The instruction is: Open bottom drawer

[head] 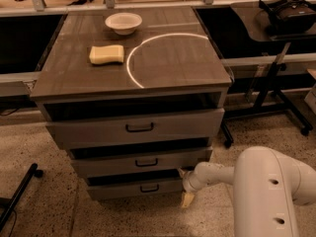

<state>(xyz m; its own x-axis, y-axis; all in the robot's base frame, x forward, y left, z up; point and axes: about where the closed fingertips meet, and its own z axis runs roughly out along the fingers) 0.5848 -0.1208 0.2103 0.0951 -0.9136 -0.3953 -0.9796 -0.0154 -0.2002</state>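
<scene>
The bottom drawer (118,190) is the lowest and narrowest of the cabinet's three grey-brown fronts, with a small black bar handle (149,188) at its centre. A dark gap shows above its front. My gripper (187,193) is low at the drawer's right end, close to the front's right corner, on a white arm (266,186) that reaches in from the lower right. It is to the right of the handle, not on it. The middle drawer (108,165) and the top drawer (98,130) sit above.
The cabinet top (173,58) holds a white bowl (123,22) and a yellow sponge (106,54). A black stand with a dark device (289,11) is at the right. A black bar (19,194) lies on the speckled floor at the lower left.
</scene>
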